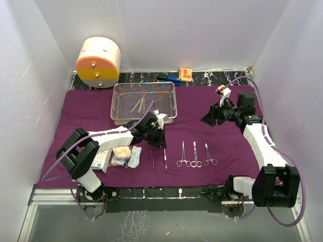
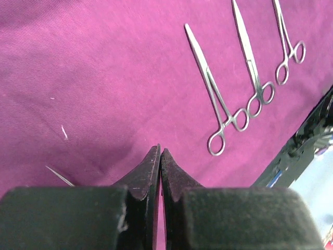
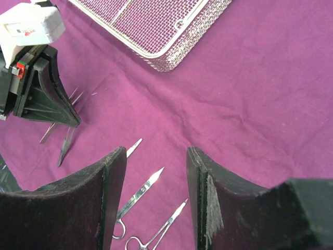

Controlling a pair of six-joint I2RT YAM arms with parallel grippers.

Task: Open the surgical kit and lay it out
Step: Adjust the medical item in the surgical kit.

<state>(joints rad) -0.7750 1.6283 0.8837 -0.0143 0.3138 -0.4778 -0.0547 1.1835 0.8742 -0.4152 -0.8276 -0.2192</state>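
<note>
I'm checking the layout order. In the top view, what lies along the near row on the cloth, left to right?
Blue-white packet → gauze → white packet → long thin tool → short thin tool → left forceps → middle scissors → right forceps.

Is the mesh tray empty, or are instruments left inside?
Not empty. The top view shows a few thin steel instruments lying inside the mesh tray.
</note>
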